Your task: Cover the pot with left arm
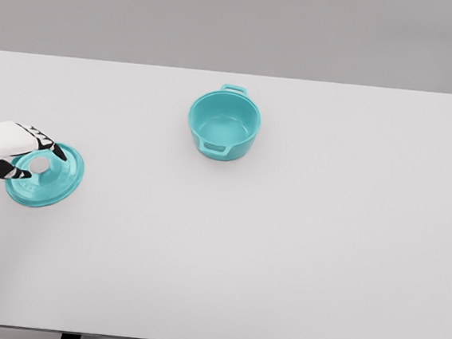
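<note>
Head view: round turquoise lid with pale centre knob (pixel 49 178) lies near left edge of plain white table (pixel 281 263); white-and-black left hand (pixel 15 153) enters from left, fingers open around knob. Open turquoise two-handled pot (pixel 224 124) stands uncovered at centre-rear, well apart from lid. Bare tabletop between them. No readable lettering on pot or lid

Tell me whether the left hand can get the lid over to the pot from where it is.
Probably yes. The left hand is at the lid knob, and only bare table lies between it and the open pot.
</note>
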Tool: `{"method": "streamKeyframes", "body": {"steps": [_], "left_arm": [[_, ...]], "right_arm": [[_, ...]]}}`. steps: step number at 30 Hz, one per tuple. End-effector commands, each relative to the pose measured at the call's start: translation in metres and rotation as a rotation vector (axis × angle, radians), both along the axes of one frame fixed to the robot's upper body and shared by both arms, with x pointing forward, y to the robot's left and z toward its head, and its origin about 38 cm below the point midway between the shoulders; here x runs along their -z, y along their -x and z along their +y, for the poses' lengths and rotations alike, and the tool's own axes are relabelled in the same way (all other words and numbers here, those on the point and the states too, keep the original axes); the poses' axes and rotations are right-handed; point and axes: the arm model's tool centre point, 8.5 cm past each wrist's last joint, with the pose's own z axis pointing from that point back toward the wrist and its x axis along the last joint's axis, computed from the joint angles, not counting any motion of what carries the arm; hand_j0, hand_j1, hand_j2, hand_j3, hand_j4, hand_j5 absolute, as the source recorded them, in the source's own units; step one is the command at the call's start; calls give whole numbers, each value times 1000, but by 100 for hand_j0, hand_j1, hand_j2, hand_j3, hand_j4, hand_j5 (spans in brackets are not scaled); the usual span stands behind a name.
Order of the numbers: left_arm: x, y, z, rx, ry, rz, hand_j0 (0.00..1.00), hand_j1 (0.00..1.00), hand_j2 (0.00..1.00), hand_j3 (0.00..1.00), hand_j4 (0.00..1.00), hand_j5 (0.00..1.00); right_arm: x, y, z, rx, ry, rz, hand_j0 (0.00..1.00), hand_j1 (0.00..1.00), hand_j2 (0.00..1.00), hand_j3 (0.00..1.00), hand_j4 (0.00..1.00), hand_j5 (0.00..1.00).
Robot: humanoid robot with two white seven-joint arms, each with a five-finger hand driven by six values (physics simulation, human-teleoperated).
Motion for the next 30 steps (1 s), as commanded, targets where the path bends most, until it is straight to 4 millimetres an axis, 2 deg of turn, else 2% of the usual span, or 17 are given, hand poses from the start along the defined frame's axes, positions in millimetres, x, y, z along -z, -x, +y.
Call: {"method": "streamKeyframes", "body": {"steps": [1,12,20,30], "left_arm": [[0,0,0,-4,-1,-1,73,73,73,73,73,73],[6,0,3,-12,-3,16,73,73,73,73,73,73],[7,0,1,-9,-3,18,67,67,67,67,67,67],[10,0,2,-12,-14,21,65,65,65,65,65,65]], "right_arm": [[0,0,0,0,-1,1,100,100,100,100,100,100],[0,0,0,0,0,0,100,100,100,100,100,100],[0,0,0,0,0,0,100,100,100,100,100,100],[0,0,0,0,-1,1,100,100,100,100,100,100]]}}
